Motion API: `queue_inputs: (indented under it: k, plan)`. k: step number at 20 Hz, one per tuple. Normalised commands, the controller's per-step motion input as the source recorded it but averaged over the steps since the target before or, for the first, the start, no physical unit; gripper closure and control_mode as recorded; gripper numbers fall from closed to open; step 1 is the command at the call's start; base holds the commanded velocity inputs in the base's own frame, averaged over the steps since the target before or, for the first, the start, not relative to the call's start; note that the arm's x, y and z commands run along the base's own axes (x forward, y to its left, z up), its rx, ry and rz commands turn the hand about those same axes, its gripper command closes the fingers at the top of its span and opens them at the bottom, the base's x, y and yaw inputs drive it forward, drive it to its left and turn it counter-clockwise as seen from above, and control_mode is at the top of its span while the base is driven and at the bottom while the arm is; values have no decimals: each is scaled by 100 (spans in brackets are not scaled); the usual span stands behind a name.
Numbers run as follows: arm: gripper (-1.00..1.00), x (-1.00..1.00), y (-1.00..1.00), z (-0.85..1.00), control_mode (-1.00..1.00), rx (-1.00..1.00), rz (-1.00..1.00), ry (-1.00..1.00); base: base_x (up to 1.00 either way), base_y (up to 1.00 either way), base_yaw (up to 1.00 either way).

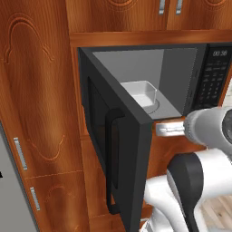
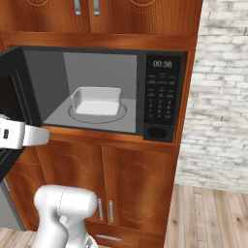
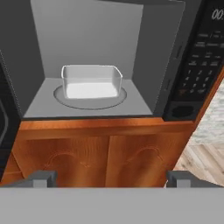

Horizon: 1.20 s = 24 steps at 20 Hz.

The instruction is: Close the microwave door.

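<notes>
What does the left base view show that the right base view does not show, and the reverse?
Left base view alone: the microwave door's outer face, with its glass window and black bar handle. Right base view alone: the white brick wall and the whole front of the keypad panel, clock reading 00:38. Both: the open microwave, the white container on its turntable, and the wooden cabinets.
</notes>
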Motion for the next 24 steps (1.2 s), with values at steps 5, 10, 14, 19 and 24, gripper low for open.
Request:
queue_inputs:
  k: [5, 10, 14, 19, 24]
  plan:
    - [-100, -100, 0, 0, -100, 0, 0, -37, 0, 0, 0]
    - [-100, -100, 5, -6, -100, -1, 0, -44, 0, 0, 0]
    - [-100, -100, 28, -7, -100, -1, 0, -43, 0, 0, 0]
    - [-100, -99, 59, -5, -100, -8, -7, -30, 0, 0, 0]
    - [-100, -63, 77, -7, -100, -10, -22, -7, 0, 0, 0]
